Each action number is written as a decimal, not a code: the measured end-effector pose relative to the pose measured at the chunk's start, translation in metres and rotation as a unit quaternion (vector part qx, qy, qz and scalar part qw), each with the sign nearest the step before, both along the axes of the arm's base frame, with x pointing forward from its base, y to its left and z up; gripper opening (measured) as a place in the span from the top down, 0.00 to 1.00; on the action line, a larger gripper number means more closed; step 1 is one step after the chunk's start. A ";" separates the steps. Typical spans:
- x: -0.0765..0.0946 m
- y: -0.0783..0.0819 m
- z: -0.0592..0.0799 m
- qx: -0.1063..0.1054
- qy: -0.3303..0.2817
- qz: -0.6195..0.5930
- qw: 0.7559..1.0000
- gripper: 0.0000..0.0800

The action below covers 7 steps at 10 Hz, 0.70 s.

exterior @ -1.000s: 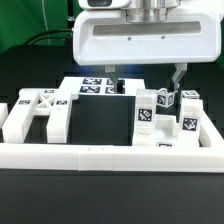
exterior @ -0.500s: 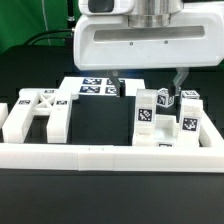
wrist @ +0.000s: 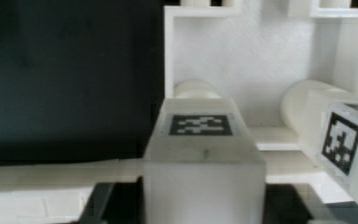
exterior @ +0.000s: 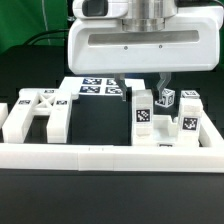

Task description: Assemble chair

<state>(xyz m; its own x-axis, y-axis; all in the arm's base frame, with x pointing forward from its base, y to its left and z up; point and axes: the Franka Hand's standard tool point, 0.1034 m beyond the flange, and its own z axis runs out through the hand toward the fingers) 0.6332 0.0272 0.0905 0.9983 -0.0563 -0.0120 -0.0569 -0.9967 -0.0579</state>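
Straddling an upright chair leg (exterior: 144,108), the end effector (exterior: 140,88) hangs with its fingers closed on it, one at 9 o'clock of the leg and one at 3 o'clock in the exterior view. The wrist view has the tagged top of the leg centred between the dark finger pads, but it does not show whether either pad touches the plastic, though the fingers have now closed on the leg.

The leg stands on a white base piece, at the 9 o'clock end of a tight cluster of neighbouring blocks (exterior: 166,98). The H-shaped part (exterior: 35,115) lies well apart toward 9 o'clock, the marker board (exterior: 95,86) toward 12 o'clock behind, and the border rail (exterior: 110,156) runs along 6 o'clock.

The main risk is crowding. The 3 o'clock finger sits just beside the nearest neighbouring block, so a slight sideways move could knock that block over. A skewed hold is a second worry: if one pad reached the leg first it may have pushed the leg sideways or tilted it before the other pad arrived. A grip set too high on smooth plastic could also let the leg pivot or slip on lifting.
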 end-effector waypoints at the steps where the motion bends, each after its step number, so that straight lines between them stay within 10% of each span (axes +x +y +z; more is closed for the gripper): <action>1: 0.000 0.000 0.000 0.000 0.000 0.000 1.000 0.64; 7: 0.000 0.012 -0.001 0.011 0.007 -0.325 0.946 0.64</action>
<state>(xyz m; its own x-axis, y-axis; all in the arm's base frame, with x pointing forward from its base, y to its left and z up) 0.6337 0.0395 0.0893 0.7532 -0.6569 -0.0332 -0.6573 -0.7501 -0.0730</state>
